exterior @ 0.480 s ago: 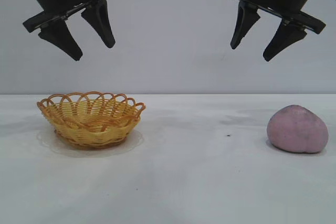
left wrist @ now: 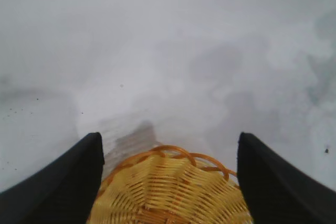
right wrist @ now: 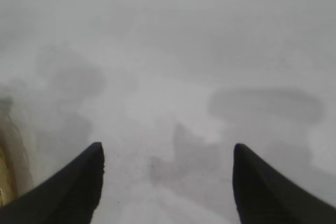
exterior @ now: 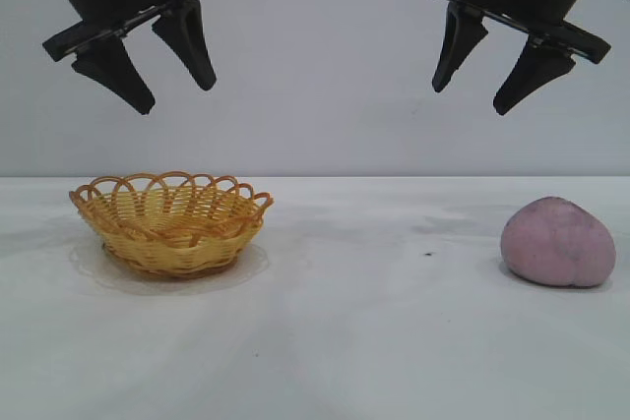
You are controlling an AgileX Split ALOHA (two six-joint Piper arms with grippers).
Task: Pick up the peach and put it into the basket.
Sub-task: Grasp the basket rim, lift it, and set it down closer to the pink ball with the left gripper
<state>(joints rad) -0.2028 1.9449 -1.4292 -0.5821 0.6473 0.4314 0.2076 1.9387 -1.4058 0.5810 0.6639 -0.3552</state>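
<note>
The peach (exterior: 558, 242) is a rounded, matte lump of pinkish mauve, slightly mottled with greyer patches, with a faint crease down its lower front and a low, soft point on top; it sits flat on the white table (exterior: 374, 341) at the right side of the exterior view, casting a thin shadow beneath it, with nothing touching it. Well apart from it, on the left side of the same table, stands the basket (exterior: 172, 223), a shallow oval of yellow weave with an orange scalloped rim of loops and a darker orange base; it is upright, and its interior holds nothing as far as the left wrist view shows. A small dark speck lies on the table between the two, nearer the peach. High above the peach hangs the right gripper (exterior: 473, 97), its two black fingers spread apart and pinching nothing, tips angled downward. High above the basket hangs the left gripper (exterior: 177, 95), likewise spread and empty; its wrist view shows the basket's rim (left wrist: 173, 156) framed between its two dark fingers (left wrist: 63, 182). Behind everything is a plain pale wall (exterior: 315, 66).
</note>
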